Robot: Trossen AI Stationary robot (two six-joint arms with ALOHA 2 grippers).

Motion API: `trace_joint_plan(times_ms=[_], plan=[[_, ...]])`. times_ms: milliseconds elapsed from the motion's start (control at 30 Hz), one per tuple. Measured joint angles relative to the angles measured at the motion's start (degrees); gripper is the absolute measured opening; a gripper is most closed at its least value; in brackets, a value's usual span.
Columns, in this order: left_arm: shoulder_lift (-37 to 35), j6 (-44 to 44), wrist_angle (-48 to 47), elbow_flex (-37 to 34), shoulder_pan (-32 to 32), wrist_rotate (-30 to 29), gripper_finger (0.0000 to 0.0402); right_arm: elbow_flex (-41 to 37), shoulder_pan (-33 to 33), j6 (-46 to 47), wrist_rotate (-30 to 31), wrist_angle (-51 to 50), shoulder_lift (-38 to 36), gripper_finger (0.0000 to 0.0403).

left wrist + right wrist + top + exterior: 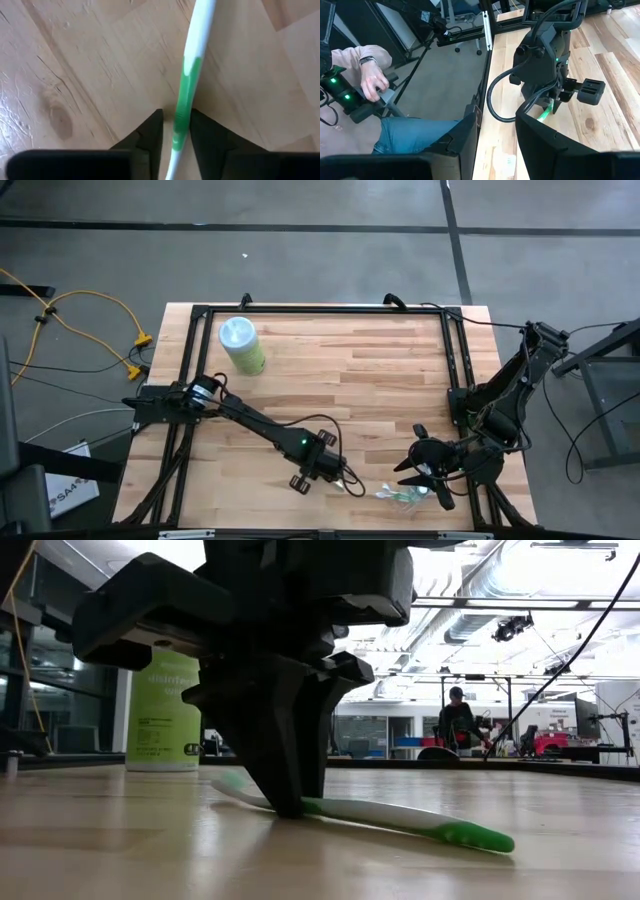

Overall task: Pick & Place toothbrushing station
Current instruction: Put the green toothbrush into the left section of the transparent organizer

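Closest to the low camera, the left tool (290,802) stands narrow around a green and white toothbrush (400,817) lying flat on the table (380,380) near 6 o'clock, ready for lifting. Firm contact is unclear. The right tool (412,465), fingers apart, waits beside; clear items under it are indistinct.

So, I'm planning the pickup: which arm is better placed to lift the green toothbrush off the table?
The left. The left gripper is down at the table, one finger on each side of the green toothbrush. The right gripper hovers apart, near the clear plastic packaging.
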Motion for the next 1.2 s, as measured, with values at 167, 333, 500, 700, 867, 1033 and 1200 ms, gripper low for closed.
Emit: trace_joint_plan(times_ms=[167,333,500,700,867,1033,1200], plan=[[0.00,0.05,-0.21,-0.07,-0.45,-0.47,0.0045,0.00,0.00,-0.42,0.00,-0.02,0.00,0.0128],[0.00,-0.43,-0.21,-0.11,-0.68,-0.91,0.0029,-0.01,0.00,-0.44,0.00,-0.02,0.00,0.0128],[0.00,-0.48,-0.12,-0.13,-0.70,-0.96,0.0027,-0.02,0.00,-0.44,0.00,-0.02,0.00,0.0128],[-0.37,-0.66,-0.05,-0.17,-1.01,-1.71,0.0016,-0.02,0.00,-0.44,0.00,-0.02,0.00,0.0128],[-2.73,0.63,-0.70,-0.44,-3.86,-10.79,0.0007,-0.02,-0.01,-0.47,0.42,-0.06,0.02,0.0128],[-6.54,5.00,-0.72,-0.41,-7.29,-23.77,0.0005,-0.02,-0.89,-0.85,0.50,-0.06,0.04,0.0128],[-7.39,8.87,-0.16,-0.37,-11.36,-34.55,0.0004,-0.02,-2.43,-1.58,0.53,-0.02,1.04,0.0128]])
